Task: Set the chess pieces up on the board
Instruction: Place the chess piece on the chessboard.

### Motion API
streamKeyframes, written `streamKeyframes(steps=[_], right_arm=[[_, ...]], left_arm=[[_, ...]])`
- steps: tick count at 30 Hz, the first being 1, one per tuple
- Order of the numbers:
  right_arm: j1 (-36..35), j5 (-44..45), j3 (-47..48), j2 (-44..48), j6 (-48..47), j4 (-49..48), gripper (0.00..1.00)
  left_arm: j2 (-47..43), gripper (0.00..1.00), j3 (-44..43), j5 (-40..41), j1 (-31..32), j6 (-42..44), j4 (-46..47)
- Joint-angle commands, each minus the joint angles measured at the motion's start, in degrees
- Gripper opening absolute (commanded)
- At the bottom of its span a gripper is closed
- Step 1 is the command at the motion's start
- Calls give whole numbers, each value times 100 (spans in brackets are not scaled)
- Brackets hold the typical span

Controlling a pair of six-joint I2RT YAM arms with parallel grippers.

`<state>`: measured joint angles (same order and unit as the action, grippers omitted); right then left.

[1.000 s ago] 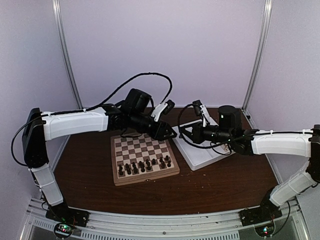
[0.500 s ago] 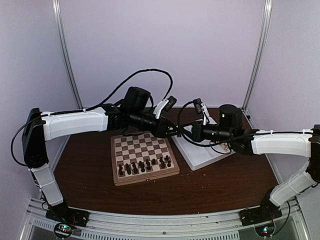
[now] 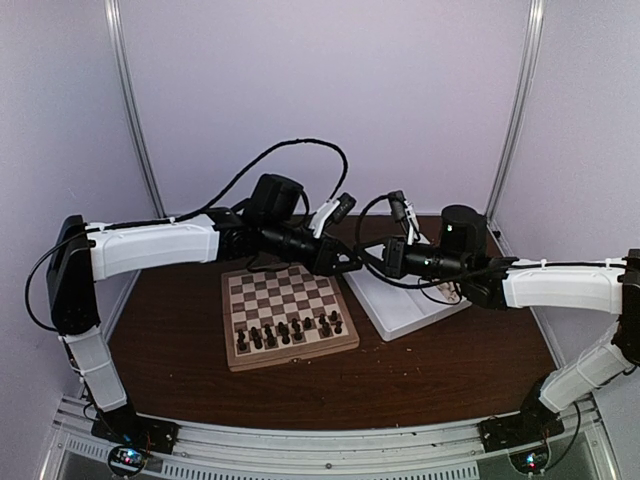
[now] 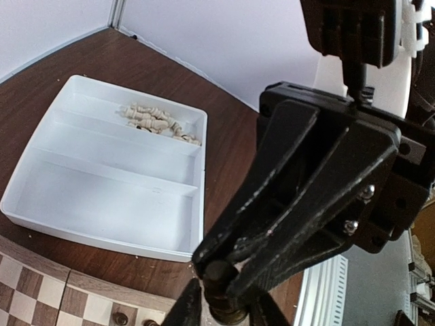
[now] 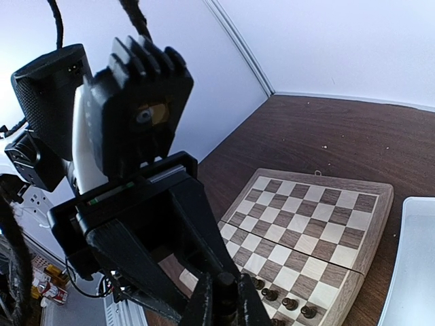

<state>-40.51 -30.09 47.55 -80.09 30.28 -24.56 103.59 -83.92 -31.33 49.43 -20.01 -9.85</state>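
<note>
Mid-air between board [image 3: 290,345] and tray [image 3: 405,315], the right gripper [image 3: 364,262] clamps one dark chess piece [image 4: 225,305]. The left gripper [image 3: 349,265] flanks its base; grip unclear. Probably light, hard, slippery: pinch squarely.

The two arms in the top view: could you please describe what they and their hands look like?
Both the left arm and the right arm have white shells between black joints, with black cables looping above the wrists. The left hand and right hand are black, with wedge-shaped fingers narrowing to thin tips; silver screws show on the right one.
</note>
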Motion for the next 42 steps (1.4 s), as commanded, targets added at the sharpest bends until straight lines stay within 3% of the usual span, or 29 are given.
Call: streamKeyframes(steps=[1,4,9,14,17,24,27,34,42], right_arm=[[18,-192,132,99,116,-266,6],[17,-192,119,99,107,-248,7],[18,-146,92,100,68,-172,12],[24,-78,79,177,28,-94,36],[49,39,148,291,-16,203,45],[83,-70,992,621,-375,2819,45],[86,-308,1148,730,-463,3506,45],[79,-447,1006,1090,-545,3908,45],[35,-606,1395,490,-325,4286,42]], left_arm=[[112,19,-211,-109,-47,-16,276],[117,10,-221,-63,-47,42,204],[109,4,-185,-32,-47,130,124],[20,3,33,-20,-47,162,217],[-107,3,230,-37,-47,233,288],[-368,3,558,1,-49,990,-117],[-430,4,698,-20,-47,1194,-105],[-529,4,939,-320,-30,1187,372],[-604,4,920,20,42,1343,231]])
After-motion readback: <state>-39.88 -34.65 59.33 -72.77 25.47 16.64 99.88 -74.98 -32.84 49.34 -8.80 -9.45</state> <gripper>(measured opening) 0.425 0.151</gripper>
